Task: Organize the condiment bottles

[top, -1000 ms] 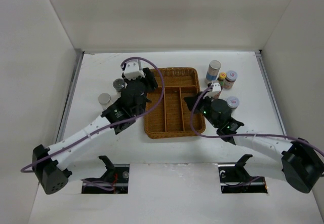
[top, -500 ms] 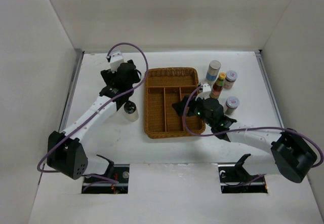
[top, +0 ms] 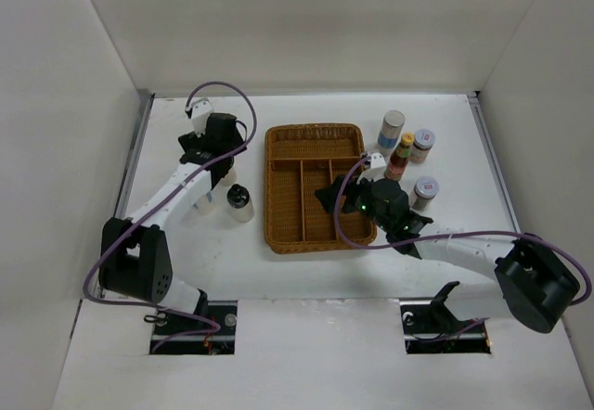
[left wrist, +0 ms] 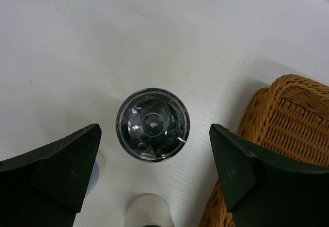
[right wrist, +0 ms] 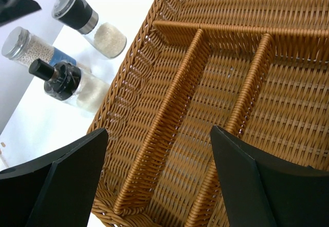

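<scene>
Left gripper (left wrist: 154, 134) is held at a slant over a dark-lidded bottle (left wrist: 152, 124), jaws spread wide; right gripper (right wrist: 159, 130) is hovering, likewise spread, over the wicker basket (right wrist: 131, 114).

Left of the wicker tray (top: 290, 208), three upright containers are clustered on the table (top: 418, 252). The first is a dark-lidded shaker (left wrist: 152, 124), seen from directly above in the left wrist view. The second is a clear-capped bottle (right wrist: 24, 44) filled with white pellets and banded in blue. The third is a black knob-topped grinder (top: 239, 201) with pale contents, placed nearest the tray. Right of the tray, a silver-capped shaker (top: 393, 129), a yellow-capped red sauce bottle (top: 403, 157) and a pale-lidded jar (top: 423, 143) are grouped closely, all upright. A second pale-lidded jar (top: 426, 189) is set slightly apart, nearer the table's front edge.
</scene>
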Robot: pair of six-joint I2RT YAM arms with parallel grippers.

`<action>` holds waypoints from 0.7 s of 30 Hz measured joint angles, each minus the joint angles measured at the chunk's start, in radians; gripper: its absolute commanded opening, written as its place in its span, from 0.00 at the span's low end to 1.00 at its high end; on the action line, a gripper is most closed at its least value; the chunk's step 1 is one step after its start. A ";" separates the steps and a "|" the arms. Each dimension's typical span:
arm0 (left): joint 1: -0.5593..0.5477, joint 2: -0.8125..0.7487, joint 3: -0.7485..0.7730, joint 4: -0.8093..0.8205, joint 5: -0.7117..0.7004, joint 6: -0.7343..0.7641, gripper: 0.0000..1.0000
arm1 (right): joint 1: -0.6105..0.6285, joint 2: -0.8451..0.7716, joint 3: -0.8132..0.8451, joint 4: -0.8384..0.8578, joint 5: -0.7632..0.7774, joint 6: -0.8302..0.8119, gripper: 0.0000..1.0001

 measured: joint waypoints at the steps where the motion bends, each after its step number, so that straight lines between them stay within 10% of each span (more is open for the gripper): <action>1: 0.005 0.010 -0.001 0.000 0.003 -0.002 0.86 | 0.000 0.000 0.000 0.000 0.000 0.000 0.88; 21: 0.043 0.106 -0.011 0.075 0.058 -0.015 0.36 | 0.000 0.000 0.000 0.000 0.000 0.000 0.87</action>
